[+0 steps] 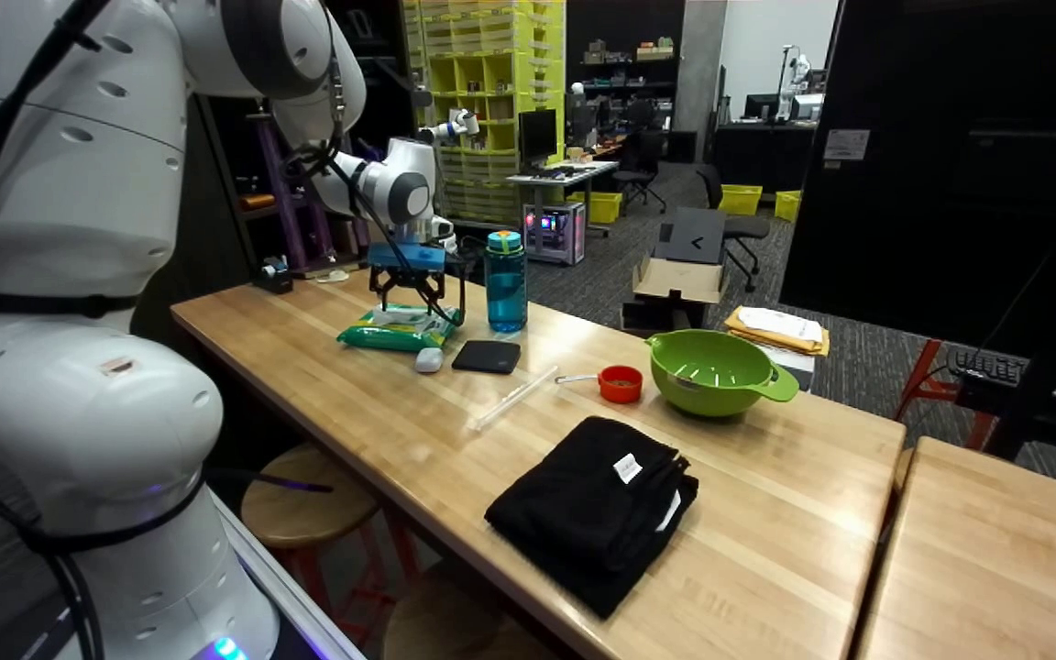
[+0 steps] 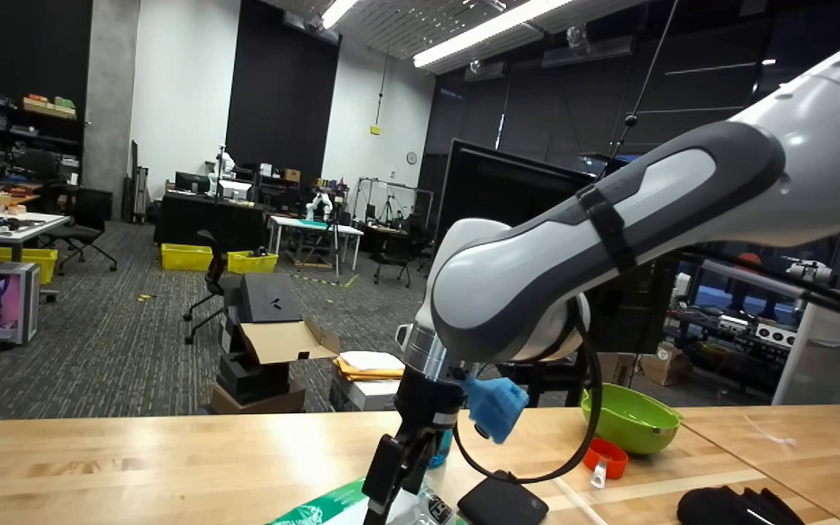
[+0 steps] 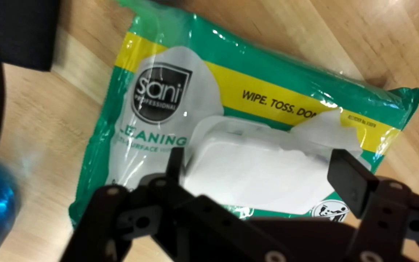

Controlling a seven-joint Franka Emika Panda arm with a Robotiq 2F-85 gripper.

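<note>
Green and yellow plastic nearly fills my wrist view: a pack of wipes (image 3: 238, 96) lies flat, white lid (image 3: 253, 182) uppermost, its black sani badge plain to read. My claw (image 3: 258, 169) sits over that lid, fingers spread wide; whether the tips touch the pack, I cannot tell. In an exterior view I find the pack toward the end of the counter (image 1: 766, 513) away from the neighbouring counter (image 1: 1023, 550), a blue bottle (image 1: 506, 293) near the back edge. Just beside the pack lies a small white case (image 1: 429, 360), which I see only there. A green bowl (image 1: 711, 394) also stands near the back edge, folded black cloth (image 1: 592, 513) near the edge by the stools (image 1: 308, 500). In an exterior view with ceiling lights (image 2: 493, 31), the frame's bottom crops the pack.
</note>
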